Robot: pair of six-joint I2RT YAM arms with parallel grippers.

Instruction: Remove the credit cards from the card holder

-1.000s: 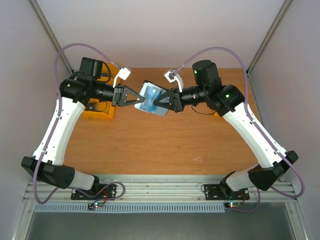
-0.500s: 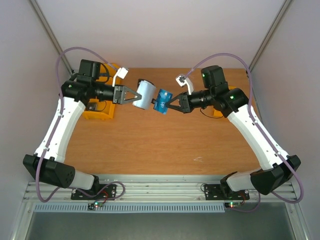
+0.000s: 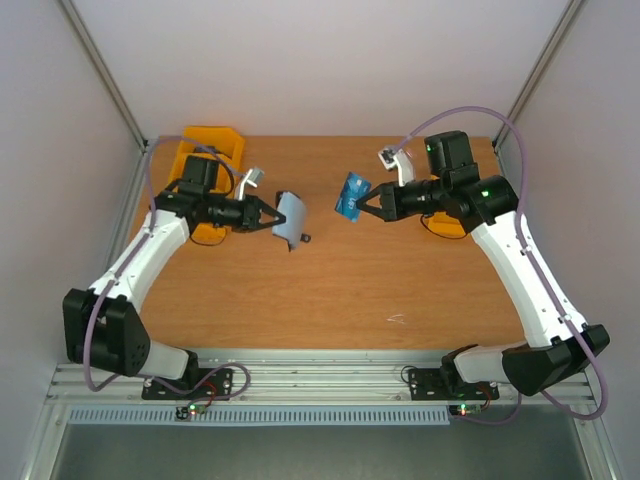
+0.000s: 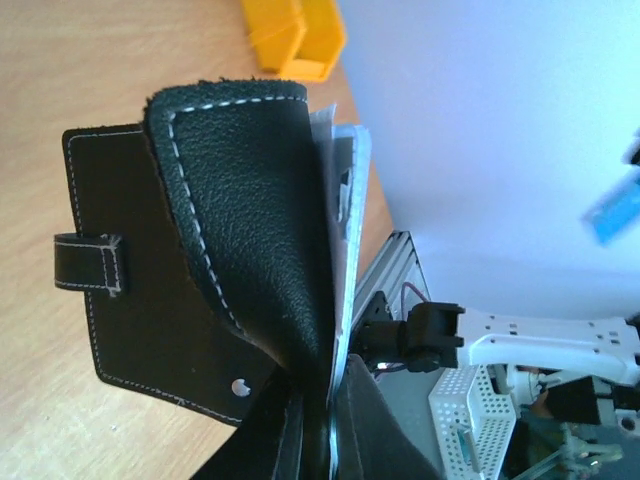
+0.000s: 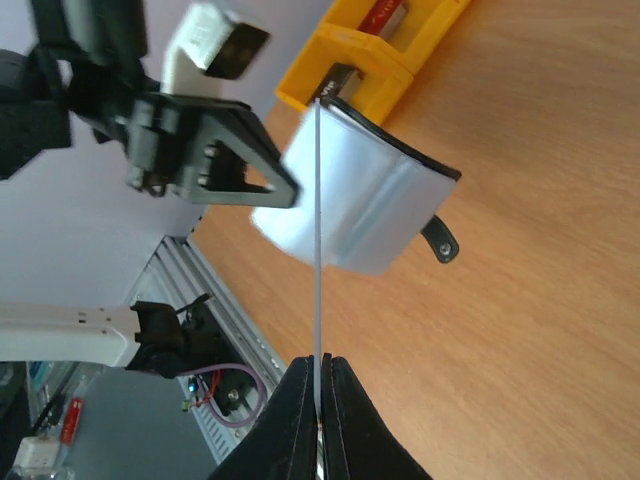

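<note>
Card holder (image 3: 290, 217): open, clenched in left end effector (image 3: 268, 217) above left-centre of desk (image 3: 330, 290); blue credit card (image 3: 351, 196), just drawn clear and now well apart to its right, pinched in right end effector (image 3: 362, 210), so that extraction looks complete.

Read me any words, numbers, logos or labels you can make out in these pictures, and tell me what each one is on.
No text here can be read.
Blue card: pale marks on its face, too small to read.
Wallet: no lettering visible on the black outside, only white stitching and a snap.
Red item in the yellow bin: faint marks, too blurred to read.
</note>
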